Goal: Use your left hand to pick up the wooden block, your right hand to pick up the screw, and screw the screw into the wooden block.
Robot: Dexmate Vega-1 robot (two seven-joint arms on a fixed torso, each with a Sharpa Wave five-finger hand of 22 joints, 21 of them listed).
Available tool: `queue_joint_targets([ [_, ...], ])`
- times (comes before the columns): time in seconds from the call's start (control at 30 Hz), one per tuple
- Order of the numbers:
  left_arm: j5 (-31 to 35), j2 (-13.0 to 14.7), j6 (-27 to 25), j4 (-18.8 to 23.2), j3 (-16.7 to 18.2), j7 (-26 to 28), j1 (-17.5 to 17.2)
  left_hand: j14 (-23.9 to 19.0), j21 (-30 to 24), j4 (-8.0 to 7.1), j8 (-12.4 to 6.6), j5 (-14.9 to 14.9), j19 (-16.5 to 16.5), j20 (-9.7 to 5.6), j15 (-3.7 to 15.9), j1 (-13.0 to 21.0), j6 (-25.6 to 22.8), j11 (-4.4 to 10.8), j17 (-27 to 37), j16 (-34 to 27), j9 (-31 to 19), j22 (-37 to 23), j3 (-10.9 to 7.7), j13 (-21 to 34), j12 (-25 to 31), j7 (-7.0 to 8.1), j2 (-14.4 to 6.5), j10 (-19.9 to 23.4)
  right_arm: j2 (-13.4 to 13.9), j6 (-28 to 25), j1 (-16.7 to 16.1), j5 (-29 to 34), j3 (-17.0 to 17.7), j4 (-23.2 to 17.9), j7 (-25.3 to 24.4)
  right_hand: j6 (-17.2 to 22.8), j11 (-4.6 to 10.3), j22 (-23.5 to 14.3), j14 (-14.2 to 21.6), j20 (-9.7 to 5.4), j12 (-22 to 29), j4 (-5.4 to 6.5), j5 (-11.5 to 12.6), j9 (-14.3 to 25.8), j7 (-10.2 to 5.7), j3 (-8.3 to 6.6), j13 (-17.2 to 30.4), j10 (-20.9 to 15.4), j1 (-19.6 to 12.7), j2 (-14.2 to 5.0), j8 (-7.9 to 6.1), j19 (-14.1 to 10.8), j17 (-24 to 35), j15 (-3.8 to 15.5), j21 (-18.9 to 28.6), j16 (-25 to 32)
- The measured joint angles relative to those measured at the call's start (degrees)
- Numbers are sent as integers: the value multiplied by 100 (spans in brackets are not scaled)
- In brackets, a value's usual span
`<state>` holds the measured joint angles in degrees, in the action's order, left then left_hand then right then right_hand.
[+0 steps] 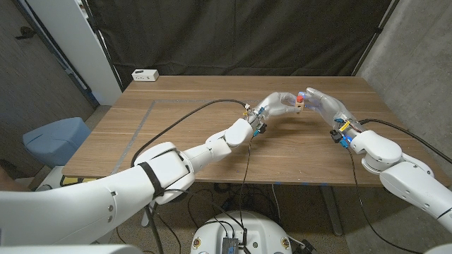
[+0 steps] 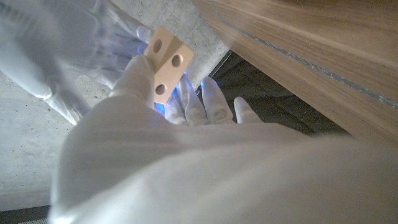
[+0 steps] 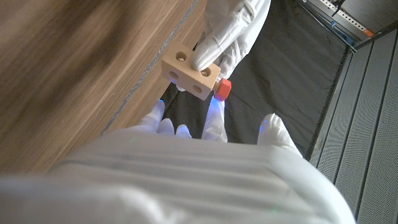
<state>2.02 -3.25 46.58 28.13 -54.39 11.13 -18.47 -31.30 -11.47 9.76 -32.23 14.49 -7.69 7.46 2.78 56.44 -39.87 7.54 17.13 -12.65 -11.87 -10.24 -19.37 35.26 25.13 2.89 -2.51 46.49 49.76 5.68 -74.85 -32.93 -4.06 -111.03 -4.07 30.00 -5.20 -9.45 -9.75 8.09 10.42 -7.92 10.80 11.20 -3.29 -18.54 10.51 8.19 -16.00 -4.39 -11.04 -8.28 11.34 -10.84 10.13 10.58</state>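
The left hand (image 1: 277,104) is pinching the wooden block (image 3: 189,70) above the bench (image 1: 183,134). The red-headed screw (image 3: 223,89) is sitting at the block's end, just before the right hand (image 1: 319,100), whose fingers (image 3: 213,118) seem spread; they are not gripping it.

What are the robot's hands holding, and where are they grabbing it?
The left hand holds the wooden block by its top end, above the table. A red screw sits at the block's side by the right hand; that hand is open and does not grip it.
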Motion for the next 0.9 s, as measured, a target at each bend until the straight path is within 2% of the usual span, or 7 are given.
queue_joint_targets([
  [0.2, 27, 25, -29, 66, 14, 9, -31, 0, 0, 0, 16, -2, 0, 0, 0, 0, 0, 6, 0, 0, 1, 0, 0, 0, 0, 0, 0, -6, 26, 16, -20, -6, 0, -16, 2, 97, 6, 0, 0, 33, 0, 0, 0, 0, 16, 0, 0, -9, 17, -17, 0, 30, 0, 0, 0, 18],
  [0.33, 39, 35, -42, 99, 24, 13, -47, 0, 0, 0, 17, 6, 0, 0, 0, 0, 0, 6, 0, 0, 2, 0, 0, 0, 0, 0, 0, -6, 37, 18, -37, -9, 0, -37, 2, 165, 9, 0, 0, 54, 40, 0, 0, 0, 40, 0, 0, -54, 24, -24, -47, 9, -1, 0, 0, 24],
  [0.9, 66, 67, -77, 162, 68, 4, -87, 0, 0, 2, -8, 15, 0, 0, 0, 0, 0, 6, 0, 0, 1, 0, -2, 0, 0, 0, 0, -7, 45, 21, -93, -20, 24, -84, -77, 348, 110, 0, -4, 104, 84, 0, 0, 0, 62, 0, 0, -217, 23, -23, -85, -42, -16, 5, 28, 50],
])
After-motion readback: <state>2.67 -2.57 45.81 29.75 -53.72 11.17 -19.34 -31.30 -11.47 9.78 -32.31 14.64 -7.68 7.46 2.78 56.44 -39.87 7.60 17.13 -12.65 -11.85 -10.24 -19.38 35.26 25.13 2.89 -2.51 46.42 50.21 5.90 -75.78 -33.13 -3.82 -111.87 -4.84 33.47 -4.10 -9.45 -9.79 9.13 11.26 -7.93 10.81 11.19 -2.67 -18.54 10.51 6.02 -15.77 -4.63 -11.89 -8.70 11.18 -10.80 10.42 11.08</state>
